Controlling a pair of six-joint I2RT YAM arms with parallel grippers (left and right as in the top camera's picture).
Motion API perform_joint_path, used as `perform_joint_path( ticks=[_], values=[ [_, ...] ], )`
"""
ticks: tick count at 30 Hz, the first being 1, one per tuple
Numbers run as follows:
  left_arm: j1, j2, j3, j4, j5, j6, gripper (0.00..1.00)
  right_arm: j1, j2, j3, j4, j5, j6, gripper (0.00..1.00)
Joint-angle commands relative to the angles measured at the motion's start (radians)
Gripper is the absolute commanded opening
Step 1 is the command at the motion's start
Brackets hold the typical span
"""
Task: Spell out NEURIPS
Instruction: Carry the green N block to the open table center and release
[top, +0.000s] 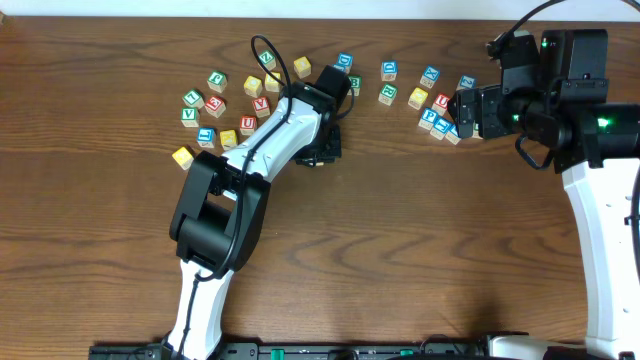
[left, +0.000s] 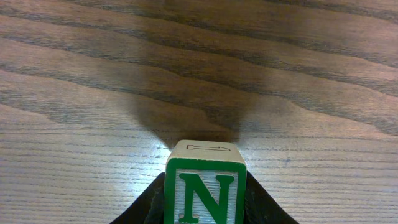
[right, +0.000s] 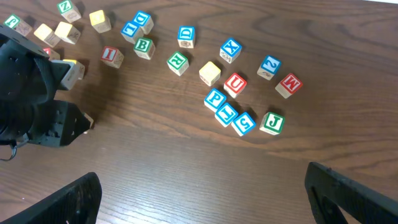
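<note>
- Nearest the left wrist lens was the green N cube (left: 205, 186), upright with its letter facing the camera. It was clamped between the two fingers (left: 144, 210) of the left gripper (top: 321, 150).
- The N cube sat over a bare stretch of the table (left: 93, 74), on the near side of the scattered cubes. We could not tell whether it touched the wood or hung just above it.
- The right gripper (top: 463, 113) had its jaws spread wide with nothing between them, and hovered beside the right-hand cluster.
- In that cluster we read the red U cube (right: 235, 83), the blue P cube (right: 215, 98) just beside it, the plain yellow cube (right: 210, 73) and the green R cube (right: 178, 62).
- The red I cube (right: 111, 55) lay apart, further toward the left arm.
- We found no E with confidence. It may have sat in the left-hand group, where the letters were too small to read.
- Strays among them were the J cube (right: 272, 122), B cube (right: 143, 46), X cube (right: 229, 50) and M cube (right: 289, 84).
- Our judgement on progress was that the task was at an early stage. No row was laid, only the first letter was in hand, and six cubes were left to fetch and line up.
</note>
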Motion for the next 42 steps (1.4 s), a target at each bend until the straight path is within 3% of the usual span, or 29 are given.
perform_joint_path(
  ticks=[1, 9, 10, 11, 19, 31, 36, 42],
  values=[
    [0.002, 0.000, -0.008, -0.002, -0.021, -0.016, 0.23, -0.004, -0.002, 0.021, 0.002, -0.011, -0.002, 0.99],
    [0.002, 0.000, -0.008, -0.002, -0.021, -0.016, 0.24, -0.004, -0.002, 0.021, 0.002, -0.011, -0.002, 0.99],
    [0.002, 0.000, -0.008, -0.002, -0.021, -0.016, 0.33, -0.004, -0.002, 0.021, 0.002, -0.011, -0.002, 0.99],
    [0.002, 0.000, -0.008, -0.003, -0.021, -0.016, 0.34, -0.004, -0.002, 0.021, 0.002, -0.011, -0.002, 0.99],
    [0.002, 0.000, -0.008, -0.002, -0.021, -0.016, 0.41, -0.004, -0.002, 0.021, 0.002, -0.011, -0.002, 0.99],
    [0.017, -0.012, 0.028, 0.000, -0.041, 0.046, 0.41, -0.004, -0.002, 0.021, 0.003, -0.011, -0.002, 0.99],
    [0.064, -0.097, 0.079, -0.010, -0.040, 0.089, 0.42, -0.004, -0.002, 0.021, 0.019, -0.016, -0.002, 0.99],
    [0.146, -0.280, 0.082, -0.028, -0.040, 0.137, 0.50, -0.004, -0.002, 0.021, 0.033, -0.072, -0.002, 0.99]
  ],
)
